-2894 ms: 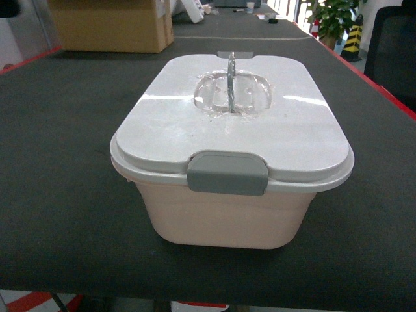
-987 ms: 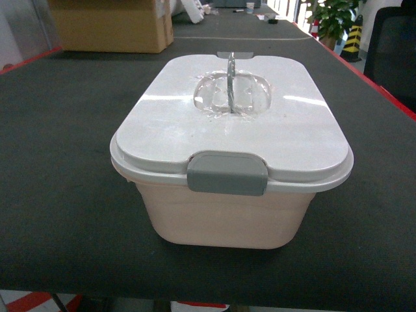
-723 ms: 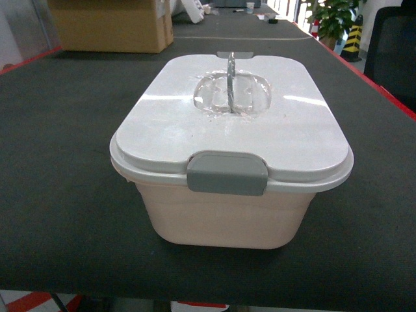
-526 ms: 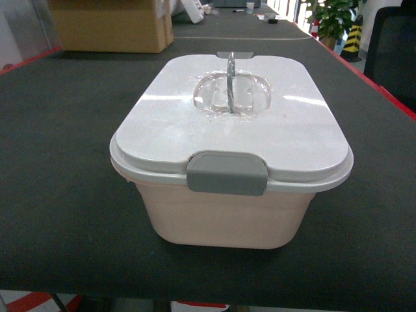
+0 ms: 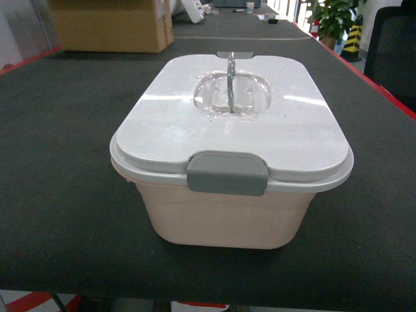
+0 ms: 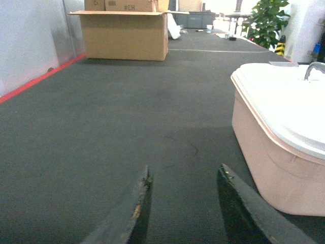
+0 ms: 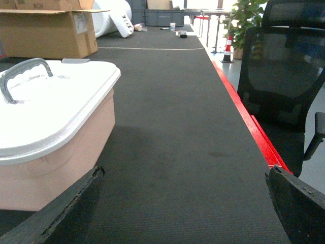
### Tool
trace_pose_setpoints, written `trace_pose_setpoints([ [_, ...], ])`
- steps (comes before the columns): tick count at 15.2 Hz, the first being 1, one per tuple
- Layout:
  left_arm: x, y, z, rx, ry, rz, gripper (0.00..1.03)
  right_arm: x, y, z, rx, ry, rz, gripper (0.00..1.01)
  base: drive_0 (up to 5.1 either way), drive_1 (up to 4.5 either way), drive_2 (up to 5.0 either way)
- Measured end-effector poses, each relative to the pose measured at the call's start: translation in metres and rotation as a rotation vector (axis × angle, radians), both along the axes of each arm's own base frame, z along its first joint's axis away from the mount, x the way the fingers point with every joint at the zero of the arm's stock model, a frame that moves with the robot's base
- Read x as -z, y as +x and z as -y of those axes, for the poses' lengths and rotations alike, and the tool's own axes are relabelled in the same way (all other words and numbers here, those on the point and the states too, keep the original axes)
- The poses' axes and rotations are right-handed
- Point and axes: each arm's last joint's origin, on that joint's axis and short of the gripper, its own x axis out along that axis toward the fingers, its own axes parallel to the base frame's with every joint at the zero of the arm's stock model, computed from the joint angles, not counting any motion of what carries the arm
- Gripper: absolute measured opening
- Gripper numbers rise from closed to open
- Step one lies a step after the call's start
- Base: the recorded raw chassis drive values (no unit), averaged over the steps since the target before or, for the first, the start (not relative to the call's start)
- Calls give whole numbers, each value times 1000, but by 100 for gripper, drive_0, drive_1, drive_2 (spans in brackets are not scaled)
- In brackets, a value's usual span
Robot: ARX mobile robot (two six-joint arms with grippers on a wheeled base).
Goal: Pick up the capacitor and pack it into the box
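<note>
The box hasn't budged over the last few seconds: it sits latched shut mid-table, no capacitor in sight, left gripper (image 6: 184,201) partly open and right gripper (image 7: 185,208) spread wide, both empty either side, so packing hasn't started.

Latched pink box (image 5: 227,218), lid closed

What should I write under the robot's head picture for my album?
A pale pink box with its white lid latched shut sits on a dark table.
</note>
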Motion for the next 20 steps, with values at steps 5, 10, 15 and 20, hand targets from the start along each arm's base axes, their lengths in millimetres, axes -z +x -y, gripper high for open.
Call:
trace_pose_setpoints([
  [5, 0, 0, 0, 0, 0, 0, 96, 0, 0, 0, 0, 0, 0, 98, 0, 0, 0],
  [10, 0, 0, 0, 0, 0, 0, 98, 0, 0, 0, 0, 0, 0, 98, 0, 0, 0],
  [15, 0, 0, 0, 0, 0, 0, 98, 0, 0, 0, 0, 0, 0, 98, 0, 0, 0],
  [20, 0, 0, 0, 0, 0, 0, 98, 0, 0, 0, 0, 0, 0, 98, 0, 0, 0],
])
